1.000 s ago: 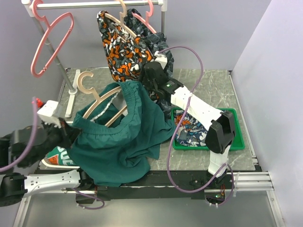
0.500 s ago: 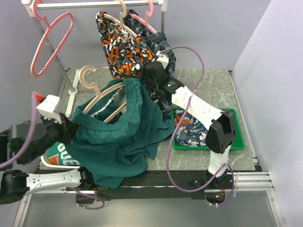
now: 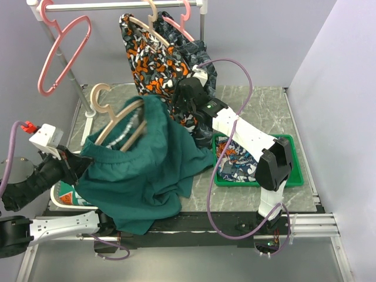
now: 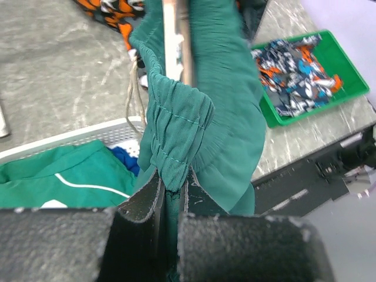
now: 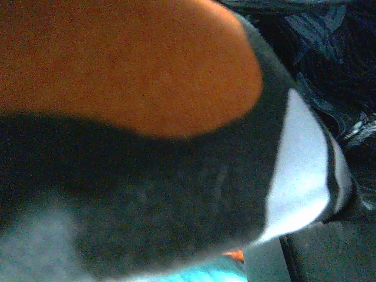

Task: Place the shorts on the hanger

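We record a rail (image 3: pixel 117 5) across the top of the scene. A pink hanger (image 3: pixel 63 56) hangs bare at its left end. Orange camouflage shorts (image 3: pixel 154 59) hang near the middle, and grey camouflage shorts (image 3: pixel 198 54) hang just behind them to the right. On the marbled table (image 3: pixel 264 108) we note a green tray (image 3: pixel 295 164) at the right, holding patterned clothes (image 3: pixel 235 161). At the near left stands a white basket (image 4: pixel 76 134) containing a green garment (image 4: pixel 53 182) with white markings.

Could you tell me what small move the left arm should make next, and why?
Probably draw the left gripper slightly outward, stretching the shorts past the hanger's bare end: it pinches their waistband, and the hanger sits only partly inside the waist opening.
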Tool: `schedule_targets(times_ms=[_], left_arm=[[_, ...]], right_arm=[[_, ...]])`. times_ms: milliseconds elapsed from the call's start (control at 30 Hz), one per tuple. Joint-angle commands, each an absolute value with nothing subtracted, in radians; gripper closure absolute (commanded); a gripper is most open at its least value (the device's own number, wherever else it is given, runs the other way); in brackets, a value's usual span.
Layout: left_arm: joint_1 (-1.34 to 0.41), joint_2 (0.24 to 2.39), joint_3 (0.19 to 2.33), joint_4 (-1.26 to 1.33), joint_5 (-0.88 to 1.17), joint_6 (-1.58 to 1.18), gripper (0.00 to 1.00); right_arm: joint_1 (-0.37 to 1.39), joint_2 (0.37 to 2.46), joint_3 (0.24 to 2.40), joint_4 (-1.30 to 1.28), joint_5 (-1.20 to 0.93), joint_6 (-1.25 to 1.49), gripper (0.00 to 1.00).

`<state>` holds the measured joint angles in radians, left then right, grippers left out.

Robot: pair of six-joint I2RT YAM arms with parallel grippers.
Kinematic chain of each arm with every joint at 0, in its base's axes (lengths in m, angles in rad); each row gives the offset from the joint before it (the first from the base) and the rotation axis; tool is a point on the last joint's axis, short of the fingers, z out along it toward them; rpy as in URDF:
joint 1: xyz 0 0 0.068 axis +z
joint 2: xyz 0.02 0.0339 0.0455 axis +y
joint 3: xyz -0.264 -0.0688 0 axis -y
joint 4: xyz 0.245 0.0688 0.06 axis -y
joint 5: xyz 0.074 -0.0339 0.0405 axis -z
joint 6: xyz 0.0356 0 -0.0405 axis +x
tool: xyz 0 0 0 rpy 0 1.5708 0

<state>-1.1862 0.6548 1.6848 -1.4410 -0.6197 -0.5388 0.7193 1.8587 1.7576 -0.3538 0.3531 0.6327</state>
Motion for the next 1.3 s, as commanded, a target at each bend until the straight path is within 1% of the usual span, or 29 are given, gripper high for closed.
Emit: schedule_targets(times_ms=[0, 200, 433, 533, 700, 933, 1033, 1067, 1133, 1167, 1267], left_arm=[[-1.172, 0.632, 1.706, -1.371, -0.773, -0.549, 0.99], [-1.169, 0.686, 1.718, -1.365, -0.911, -0.561, 0.99], [-1.169, 0.857, 1.792, -1.246, -1.084, -0.47, 0.99], [-1.17, 0.937, 1.845, -1.249, -1.117, -0.453, 0.99], [-1.169, 0.977, 1.862, -1.186, -1.158, -0.41, 0.99], [-1.163, 1.068, 1.947, -1.282, -1.299, -0.41, 0.99], [-1.143, 1.065, 1.915, -1.201, -1.331, -0.326, 0.99], [-1.134, 1.059, 1.866, -1.102, -1.347, -0.292, 0.99], [-1.092, 1.051, 1.809, -0.998, -1.371, -0.16, 0.99], [-1.075, 1.052, 1.774, -0.933, -1.365, -0.105, 0.99], [-1.013, 1.086, 1.769, -0.917, -1.289, -0.088, 0.99]], right_arm=[[0.706, 1.798, 1.769, -0.348, 0.339, 0.652, 0.3], [0.704, 1.789, 1.752, -0.339, 0.331, 0.652, 0.3], [0.704, 1.789, 1.741, -0.334, 0.316, 0.66, 0.31], [0.703, 1.807, 1.749, -0.345, 0.313, 0.66, 0.31], [0.704, 1.815, 1.717, -0.335, 0.314, 0.672, 0.31], [0.696, 1.819, 1.689, -0.333, 0.333, 0.683, 0.31], [0.69, 1.815, 1.661, -0.321, 0.33, 0.687, 0.31], [0.689, 1.816, 1.658, -0.319, 0.327, 0.687, 0.31], [0.69, 1.818, 1.657, -0.319, 0.327, 0.689, 0.31], [0.689, 1.821, 1.655, -0.318, 0.325, 0.689, 0.31], [0.69, 1.821, 1.655, -0.319, 0.324, 0.689, 0.31]])
